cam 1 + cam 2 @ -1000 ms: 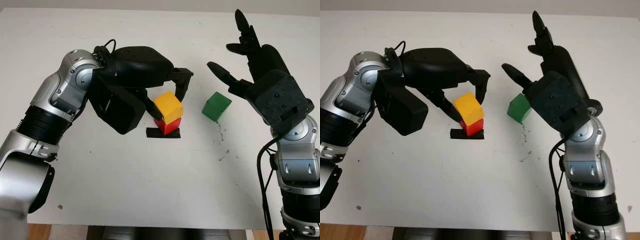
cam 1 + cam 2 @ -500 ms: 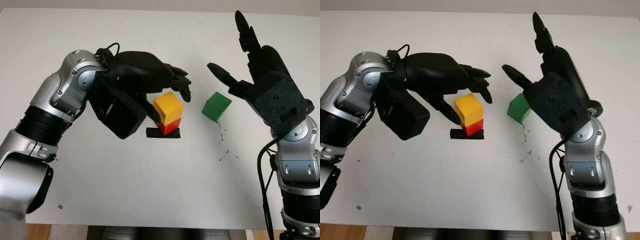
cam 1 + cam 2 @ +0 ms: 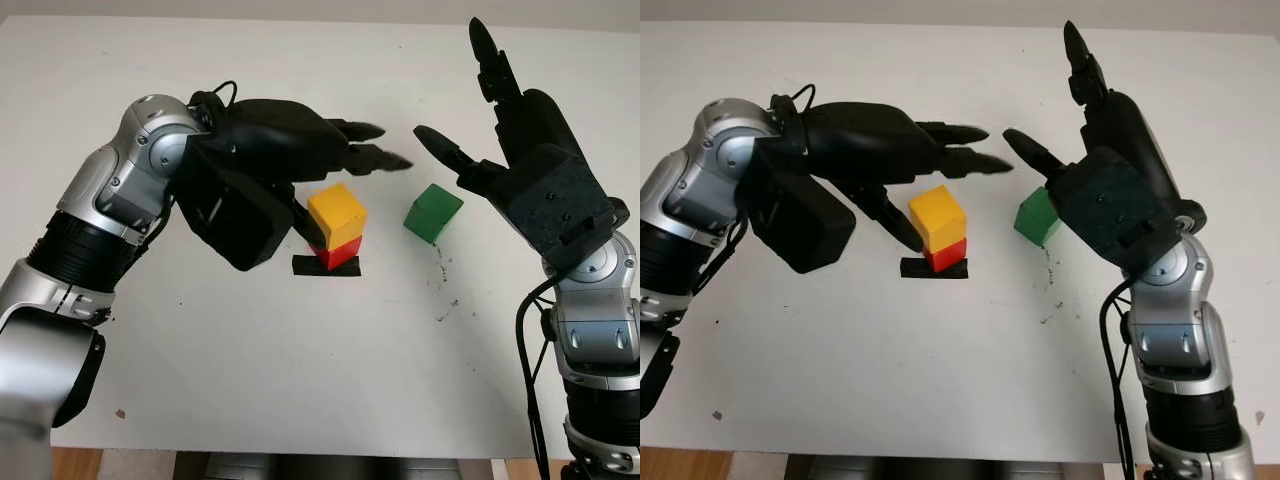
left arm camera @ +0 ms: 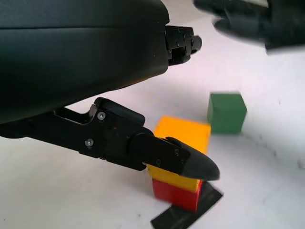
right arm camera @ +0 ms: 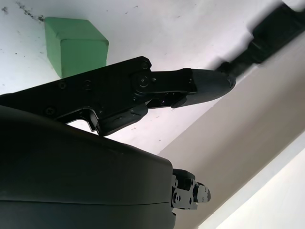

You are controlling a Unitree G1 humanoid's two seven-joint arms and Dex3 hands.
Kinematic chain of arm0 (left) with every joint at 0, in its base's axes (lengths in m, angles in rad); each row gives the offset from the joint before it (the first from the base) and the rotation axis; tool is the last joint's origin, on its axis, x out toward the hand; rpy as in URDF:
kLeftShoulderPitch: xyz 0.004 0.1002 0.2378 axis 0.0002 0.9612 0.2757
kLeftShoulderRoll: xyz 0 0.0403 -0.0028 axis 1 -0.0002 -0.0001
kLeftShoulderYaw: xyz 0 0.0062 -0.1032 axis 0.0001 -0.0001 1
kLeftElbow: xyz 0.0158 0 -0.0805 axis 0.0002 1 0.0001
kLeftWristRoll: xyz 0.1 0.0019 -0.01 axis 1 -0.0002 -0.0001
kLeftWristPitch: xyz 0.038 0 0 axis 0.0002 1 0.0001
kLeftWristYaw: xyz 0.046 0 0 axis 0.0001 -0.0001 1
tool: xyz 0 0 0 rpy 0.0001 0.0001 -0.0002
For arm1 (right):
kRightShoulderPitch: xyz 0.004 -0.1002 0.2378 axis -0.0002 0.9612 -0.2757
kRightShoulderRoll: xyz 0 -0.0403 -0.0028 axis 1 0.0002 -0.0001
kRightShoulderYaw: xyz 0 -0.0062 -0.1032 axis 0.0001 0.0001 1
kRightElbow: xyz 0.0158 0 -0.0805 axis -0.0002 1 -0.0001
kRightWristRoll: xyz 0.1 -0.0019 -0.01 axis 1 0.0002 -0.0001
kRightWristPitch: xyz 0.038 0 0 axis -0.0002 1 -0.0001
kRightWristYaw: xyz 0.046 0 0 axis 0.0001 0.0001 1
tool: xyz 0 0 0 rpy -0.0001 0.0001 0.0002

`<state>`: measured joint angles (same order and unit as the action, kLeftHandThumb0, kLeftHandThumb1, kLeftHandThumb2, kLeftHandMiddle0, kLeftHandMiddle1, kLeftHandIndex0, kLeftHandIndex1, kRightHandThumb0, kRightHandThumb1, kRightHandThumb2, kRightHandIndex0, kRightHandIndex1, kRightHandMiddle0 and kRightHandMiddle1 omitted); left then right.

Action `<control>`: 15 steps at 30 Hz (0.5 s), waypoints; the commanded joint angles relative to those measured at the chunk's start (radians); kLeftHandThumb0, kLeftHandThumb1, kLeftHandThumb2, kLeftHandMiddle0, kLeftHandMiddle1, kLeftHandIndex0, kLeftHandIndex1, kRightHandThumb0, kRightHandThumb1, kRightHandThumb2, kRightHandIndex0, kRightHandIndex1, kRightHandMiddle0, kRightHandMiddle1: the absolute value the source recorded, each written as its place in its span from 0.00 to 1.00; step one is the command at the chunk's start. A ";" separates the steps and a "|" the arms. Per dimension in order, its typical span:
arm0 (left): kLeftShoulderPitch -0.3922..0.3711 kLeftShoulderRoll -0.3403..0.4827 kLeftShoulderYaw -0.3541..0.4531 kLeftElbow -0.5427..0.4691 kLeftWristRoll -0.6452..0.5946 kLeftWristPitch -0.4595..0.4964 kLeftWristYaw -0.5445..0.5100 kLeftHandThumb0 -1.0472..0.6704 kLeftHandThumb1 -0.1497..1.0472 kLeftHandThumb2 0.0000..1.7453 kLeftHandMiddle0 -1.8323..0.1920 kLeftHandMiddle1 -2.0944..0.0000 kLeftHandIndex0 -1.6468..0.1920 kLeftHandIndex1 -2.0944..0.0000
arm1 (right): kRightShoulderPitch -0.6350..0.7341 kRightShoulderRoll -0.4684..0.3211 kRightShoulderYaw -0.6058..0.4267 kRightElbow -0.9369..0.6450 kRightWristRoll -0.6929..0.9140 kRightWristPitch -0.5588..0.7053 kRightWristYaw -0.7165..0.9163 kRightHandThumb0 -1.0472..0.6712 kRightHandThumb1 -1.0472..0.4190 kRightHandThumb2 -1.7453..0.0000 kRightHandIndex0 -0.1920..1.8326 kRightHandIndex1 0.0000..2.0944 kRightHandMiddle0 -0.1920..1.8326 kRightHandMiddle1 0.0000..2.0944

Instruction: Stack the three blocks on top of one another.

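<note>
Yellow block (image 3: 337, 214) is seen seated on red block (image 3: 336, 254), a two-high stack near the middle of the white counter (image 3: 300, 360). The yellow one is turned slightly off square against the red one beneath. The red block is set on a strip of black tape (image 3: 326, 265) stuck to the counter. No writing, label or brand mark can be read on any block, on the tape or on the arms. No container is seen.

Green block (image 3: 433, 213) is placed alone on the counter, to the right of the stack and apart from it, with bare surface between. It is touched by nothing.

Left hand (image 3: 330, 170) is held just above and behind the stack, open, holding nothing. Its two upper fingers (image 3: 375, 158) are stretched out past the yellow block toward the right hand; the thumb is angled down at the left side of the stack, very near the yellow block, though contact cannot be told. In the left wrist view the thumb tip (image 4: 190, 164) is seen across the front of the yellow block (image 4: 188, 136).

Right hand (image 3: 480, 130) is raised above and behind the green block, open wide, holding nothing, one finger pointing up and away.

Dark scuff marks (image 3: 445, 300) are noted on the counter, below the green block.
</note>
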<state>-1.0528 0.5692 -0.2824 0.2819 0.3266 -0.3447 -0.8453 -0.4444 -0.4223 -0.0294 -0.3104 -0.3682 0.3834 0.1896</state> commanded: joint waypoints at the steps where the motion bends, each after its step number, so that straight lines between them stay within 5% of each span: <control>1: -0.004 0.010 0.076 0.040 -0.069 0.043 0.020 0.05 1.00 0.09 1.00 1.00 1.00 1.00 | -0.003 -0.010 -0.015 0.001 0.005 -0.020 -0.008 0.20 0.00 0.80 0.02 0.05 0.05 0.02; 6: 0.036 0.002 0.192 0.186 -0.169 0.031 0.157 0.09 1.00 0.33 1.00 1.00 1.00 1.00 | 0.000 -0.018 -0.029 0.001 0.012 -0.012 0.000 0.19 0.00 0.79 0.02 0.05 0.05 0.02; 11: 0.071 -0.060 0.292 0.286 -0.289 0.064 0.263 0.09 1.00 0.36 1.00 1.00 1.00 1.00 | 0.006 -0.039 -0.040 0.002 0.016 -0.005 0.016 0.19 0.00 0.81 0.03 0.05 0.05 0.02; 15: 0.090 -0.107 0.365 0.343 -0.423 0.135 0.259 0.07 1.00 0.35 1.00 1.00 1.00 1.00 | 0.014 -0.086 -0.061 0.010 0.028 -0.024 0.050 0.19 0.00 0.91 0.05 0.05 0.07 0.03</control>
<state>-0.9817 0.4701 0.0603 0.6136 -0.0738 -0.2205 -0.5869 -0.4415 -0.4809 -0.0720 -0.2987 -0.3464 0.3715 0.2310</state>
